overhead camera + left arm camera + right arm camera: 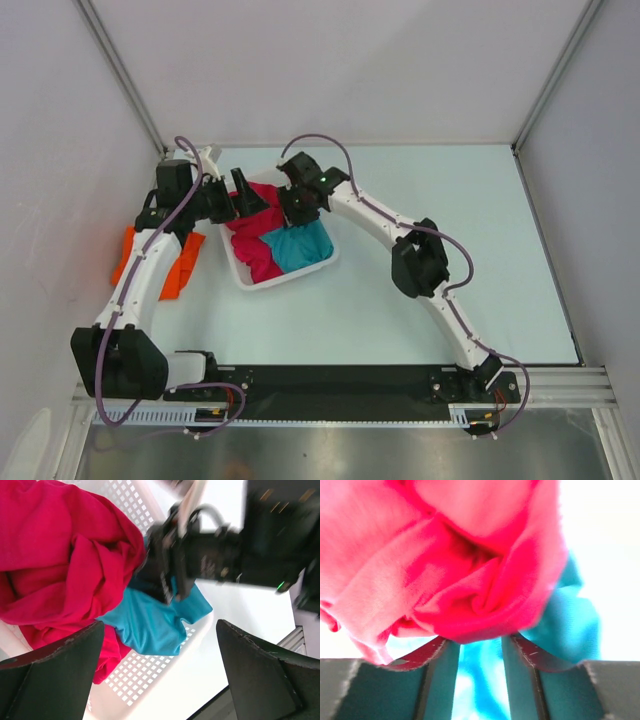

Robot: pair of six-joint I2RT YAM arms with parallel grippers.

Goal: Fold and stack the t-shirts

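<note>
Right gripper (478, 641) is part open at the crimson shirt (470, 580) in the basket (145, 677), can't tell if it's pinched; left gripper (160, 625) gaping wide. Teal shirt (303, 250) is bunched right against it, so it could get dragged out too.

The left arm (145, 270) and the right arm (375, 215) are white moulded links joined by bulky black joint housings (112, 360), each trailed by a looping purple cable (465, 262). A small green light (323, 181) glows on the right wrist, toward 12 o'clock overhead. The left gripper (160, 624) has broad matte-black wedge fingers (55, 675) with scuffed edges, while the right gripper (477, 640) has dark grey ones with scratched tips.
</note>
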